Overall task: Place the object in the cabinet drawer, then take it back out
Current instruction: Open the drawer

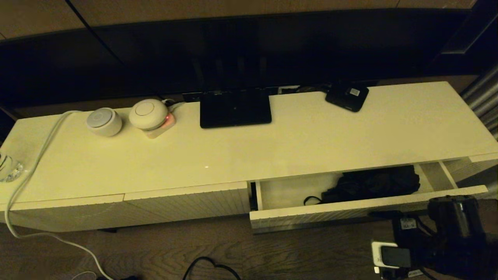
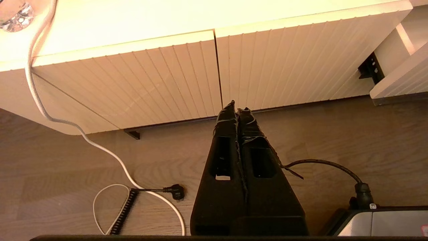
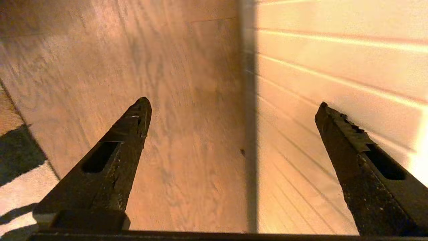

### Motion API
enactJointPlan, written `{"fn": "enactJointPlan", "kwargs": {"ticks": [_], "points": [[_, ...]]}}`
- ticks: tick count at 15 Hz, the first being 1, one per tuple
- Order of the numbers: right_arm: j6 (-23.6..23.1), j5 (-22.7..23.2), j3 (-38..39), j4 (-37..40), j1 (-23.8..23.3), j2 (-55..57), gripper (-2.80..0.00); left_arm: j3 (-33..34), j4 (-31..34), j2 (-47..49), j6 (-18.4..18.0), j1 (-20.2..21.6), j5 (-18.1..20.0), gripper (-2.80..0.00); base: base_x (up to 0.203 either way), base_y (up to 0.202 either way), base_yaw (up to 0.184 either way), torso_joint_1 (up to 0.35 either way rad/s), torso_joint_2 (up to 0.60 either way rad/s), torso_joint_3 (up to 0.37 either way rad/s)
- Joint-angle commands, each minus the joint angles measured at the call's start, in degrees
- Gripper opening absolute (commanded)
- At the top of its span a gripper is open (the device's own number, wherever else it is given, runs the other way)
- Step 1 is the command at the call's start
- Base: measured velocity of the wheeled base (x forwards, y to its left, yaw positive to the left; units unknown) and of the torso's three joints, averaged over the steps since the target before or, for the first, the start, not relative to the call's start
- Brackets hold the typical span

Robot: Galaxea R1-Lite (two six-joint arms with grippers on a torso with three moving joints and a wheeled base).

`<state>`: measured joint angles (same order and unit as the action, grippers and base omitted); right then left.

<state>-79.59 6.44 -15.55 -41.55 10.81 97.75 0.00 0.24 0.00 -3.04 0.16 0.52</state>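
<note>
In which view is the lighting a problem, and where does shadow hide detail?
Head view: dim; the black umbrella in the open drawer merges into shadow. Left wrist view: glare on the cabinet top. Right wrist view: the drawer front looks blurred behind the open right gripper.

No legible text; white label on small black box point(image 1: 347, 96) too small to read.

This looks like a home living room: a long, low cream cabinet point(image 1: 272, 144) with ribbed fronts stands on a wood-plank floor point(image 1: 155, 252), a big dark screen point(image 1: 241, 50) rests on its stand base point(image 1: 235, 108), two small round white gadgets point(image 1: 124, 116) sit on top, and a white cable point(image 1: 35, 163) trails down to the floor.
</note>
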Motion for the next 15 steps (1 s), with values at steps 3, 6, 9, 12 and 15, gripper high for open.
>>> {"fn": "enactJointPlan", "kwargs": {"ticks": [3, 6, 9, 12, 15], "points": [[0.6, -0.3, 7.1, 5.0, 0.7, -14.5, 0.00, 0.2, 0.0, 0.0, 0.1, 0.0, 0.0, -2.80, 0.000, 0.000, 0.000, 0.000, 0.00, 0.000], [5.3, -0.3, 6.8, 10.8, 0.6, -21.0, 0.00, 0.2, 0.0, 0.0, 0.0, 0.0, 0.0, -2.80, 0.000, 0.000, 0.000, 0.000, 0.00, 0.000], [12.9, -0.3, 4.8, 20.2, 0.5, -31.0, 0.00, 0.2, 0.0, 0.0, 0.0, 0.0, 0.0, -2.80, 0.000, 0.000, 0.000, 0.000, 0.00, 0.000], [19.5, -0.2, -4.0, 45.1, 0.5, -42.1, -2.80, 0.2, 0.0, 0.0, 0.0, 0.0, 0.0, -2.80, 0.000, 0.000, 0.000, 0.000, 0.00, 0.000], [33.8, -0.1, -15.2, 65.1, 0.2, -48.0, -2.80, 0.2, 0.0, 0.0, 0.0, 0.0, 0.0, -2.80, 0.000, 0.000, 0.000, 0.000, 0.00, 0.000]]}}
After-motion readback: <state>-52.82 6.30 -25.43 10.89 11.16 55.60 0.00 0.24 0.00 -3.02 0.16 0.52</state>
